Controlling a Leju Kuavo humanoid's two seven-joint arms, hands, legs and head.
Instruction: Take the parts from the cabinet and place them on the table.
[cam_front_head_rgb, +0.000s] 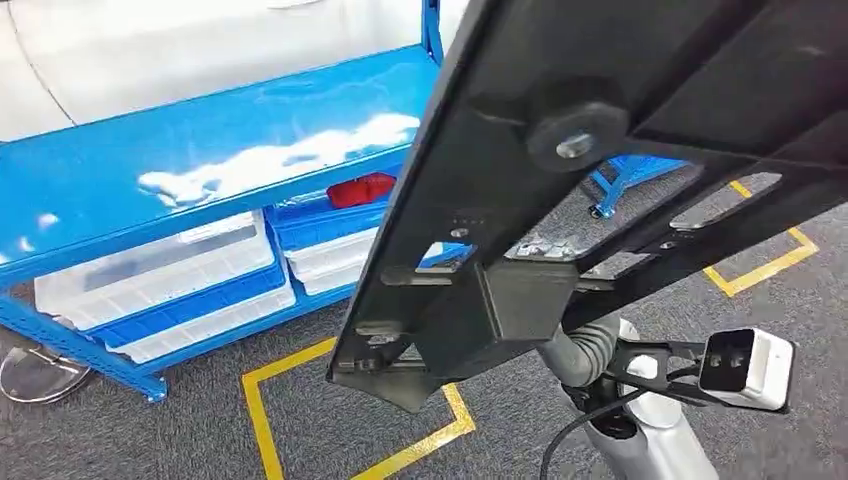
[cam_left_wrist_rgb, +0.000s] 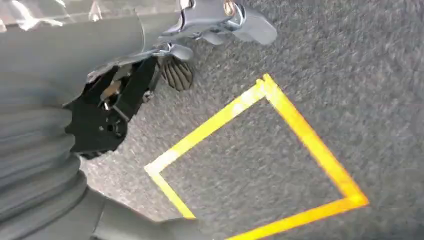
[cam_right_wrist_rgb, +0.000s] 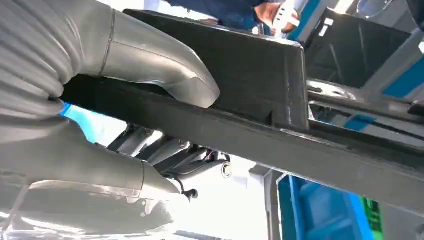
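1. Black flat metal bracket part (cam_front_head_rgb: 600, 150), long, with cut-out slots and a round boss, is held up high and tilted across the head view, off the blue steel cabinet shelf (cam_front_head_rgb: 200, 140) and not yet on any table.
2. Right hand (cam_right_wrist_rgb: 125, 100) grips the part: the thick grey thumb (cam_right_wrist_rgb: 165, 75) lies over 1 face of a black bar while grey fingers press from the other side.
3. Left hand (cam_left_wrist_rgb: 165, 55) hangs over grey carpet (cam_left_wrist_rgb: 300, 60) marked with yellow tape lines (cam_left_wrist_rgb: 300, 120); its fingers seem loosely curled around nothing, though I cannot tell for certain.
4. Clear plastic bins in blue trays (cam_front_head_rgb: 170, 280) sit on the lower cabinet level, beside a red object (cam_front_head_rgb: 360, 188).
5. Judged step: carrying the part to the table. The long part overhangs the hand, so the grip should remain firm and the wrist level, since leverage could twist it loose.
6. Swing it slowly, keeping the far end away from the cabinet's blue upright post (cam_front_head_rgb: 432, 25).
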